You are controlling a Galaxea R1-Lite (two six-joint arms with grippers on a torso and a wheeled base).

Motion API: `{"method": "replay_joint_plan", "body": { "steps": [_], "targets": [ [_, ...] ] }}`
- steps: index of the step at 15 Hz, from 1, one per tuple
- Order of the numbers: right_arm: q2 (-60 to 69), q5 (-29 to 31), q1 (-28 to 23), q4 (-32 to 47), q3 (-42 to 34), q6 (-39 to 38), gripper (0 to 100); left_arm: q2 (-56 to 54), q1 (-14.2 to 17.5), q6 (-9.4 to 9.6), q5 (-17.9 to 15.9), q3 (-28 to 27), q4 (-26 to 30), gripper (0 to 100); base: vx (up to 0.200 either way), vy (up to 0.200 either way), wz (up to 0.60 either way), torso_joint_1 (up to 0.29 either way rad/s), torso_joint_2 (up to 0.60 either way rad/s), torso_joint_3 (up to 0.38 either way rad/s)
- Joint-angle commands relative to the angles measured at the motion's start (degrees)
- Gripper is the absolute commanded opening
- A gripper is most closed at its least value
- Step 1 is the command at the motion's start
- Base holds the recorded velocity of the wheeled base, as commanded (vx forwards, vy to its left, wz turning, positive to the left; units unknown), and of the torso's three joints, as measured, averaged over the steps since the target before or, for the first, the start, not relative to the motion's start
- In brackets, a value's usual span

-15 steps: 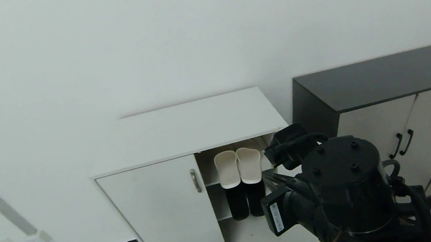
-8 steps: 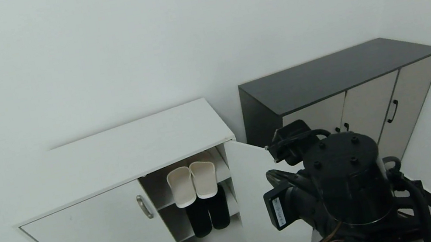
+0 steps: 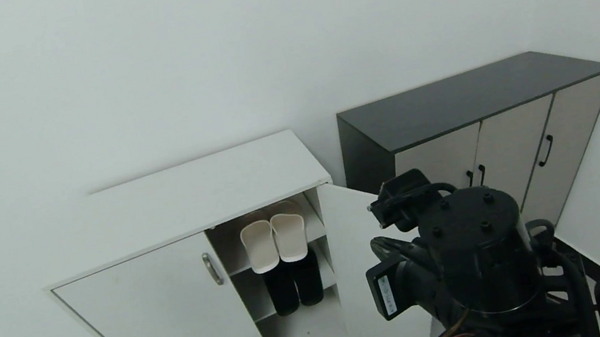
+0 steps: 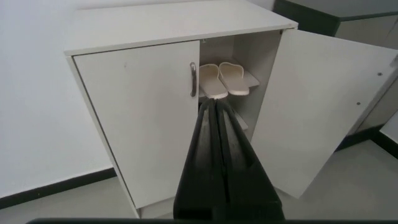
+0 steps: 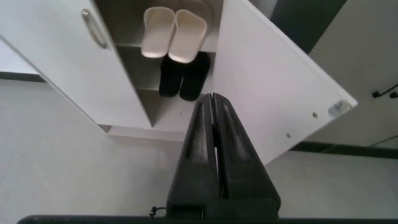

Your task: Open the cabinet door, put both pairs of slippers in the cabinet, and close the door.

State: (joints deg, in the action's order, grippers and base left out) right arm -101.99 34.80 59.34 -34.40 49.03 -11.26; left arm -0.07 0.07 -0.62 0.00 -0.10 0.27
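Now only the closing remains
Open white cabinet door (image 3: 358,269) juts out nearest the clenched, empty right tool (image 5: 213,99)

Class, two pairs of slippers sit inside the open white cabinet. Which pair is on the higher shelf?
The white pair. It lies directly above the black pair, which sits one level lower.

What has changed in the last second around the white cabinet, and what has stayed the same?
Only the camera moved: the whole head view shifted, so nothing here was moved, taken hold of or let go. The white slippers stay just above the black slippers inside the white cabinet, its right door open, its left door shut.
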Motion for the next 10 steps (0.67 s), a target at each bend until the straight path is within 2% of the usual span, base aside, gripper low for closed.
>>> {"method": "replay_joint_plan", "body": {
  "steps": [1,3,6,8,9,10],
  "targets": [
    [-0.32,0.0,-0.37,-0.14,0.01,0.01,0,0.07,0.01,-0.08,0.0,0.01,0.0,0,-0.2,0.0,0.0,-0.012,0.0,0.012],
    [-0.76,0.0,-2.39,-0.23,0.36,0.1,0,0.07,0.01,0.01,0.0,0.01,0.0,0,0.0,0.0,0.0,0.0,0.0,0.0],
    [-3.57,-1.67,-9.95,-0.14,3.79,0.1,0,0.07,0.01,0.01,0.0,0.01,0.0,0,0.0,0.0,0.0,0.0,0.0,0.0],
    [-4.62,-6.15,-14.52,-0.14,5.55,0.01,0,0.07,0.01,0.01,0.0,0.01,0.0,0,0.0,0.0,0.0,0.0,0.0,0.0],
    [-6.29,-10.72,-19.44,0.12,8.27,0.01,0,0.07,0.01,0.01,0.0,0.01,0.0,0,0.0,0.0,0.0,0.0,0.0,0.0],
    [-8.4,-12.22,-22.61,0.12,10.56,0.01,0,0.07,0.01,0.01,0.0,0.01,0.0,0,0.0,0.0,0.0,0.0,0.0,0.0]
  ]
}}
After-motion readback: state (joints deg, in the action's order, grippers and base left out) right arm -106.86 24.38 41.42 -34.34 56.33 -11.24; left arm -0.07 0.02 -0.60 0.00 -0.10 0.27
